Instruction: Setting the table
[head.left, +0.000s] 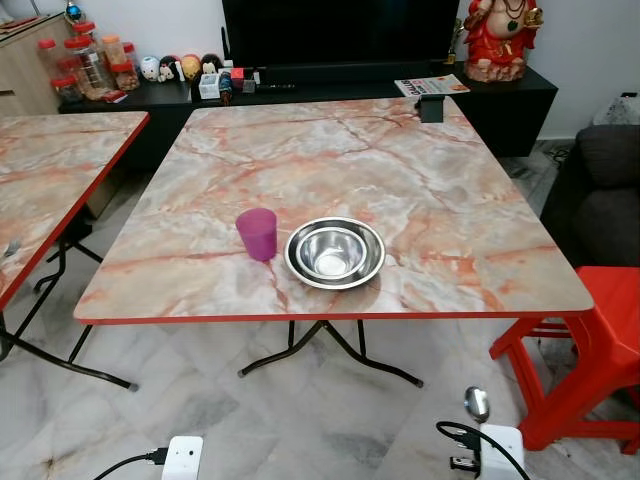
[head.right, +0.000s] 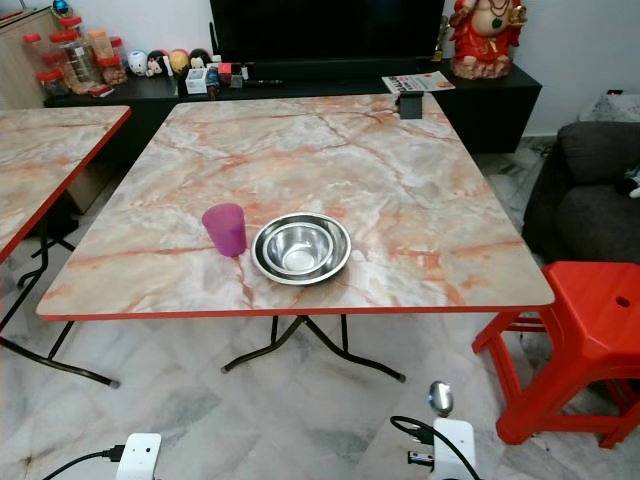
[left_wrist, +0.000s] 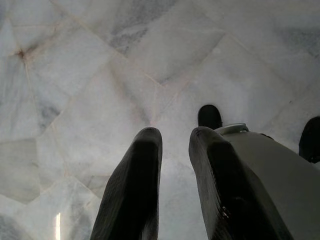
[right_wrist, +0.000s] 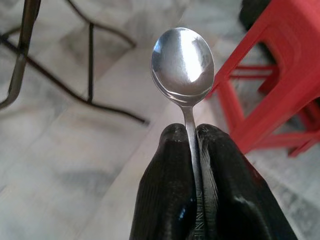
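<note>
A purple plastic cup (head.left: 258, 233) stands near the front edge of the marble-patterned table (head.left: 400, 170), just left of two nested steel bowls (head.left: 335, 252). The cup and the bowls are close but apart. My right gripper (right_wrist: 191, 132) is shut on the handle of a metal spoon (right_wrist: 183, 60), whose bowl points up. It hangs low over the floor, in front of the table and to the right, where the spoon (head.left: 477, 403) shows beside the red stool. My left gripper (left_wrist: 175, 145) hangs idle over the floor tiles, a narrow gap between its fingers and nothing in it.
A red plastic stool (head.left: 600, 340) stands at the table's right front corner, with a dark sofa (head.left: 600, 190) behind it. A second marble table (head.left: 40, 180) is on the left. A small black object (head.left: 431, 108) sits on the table's far edge. Behind is a black TV console (head.left: 300, 95).
</note>
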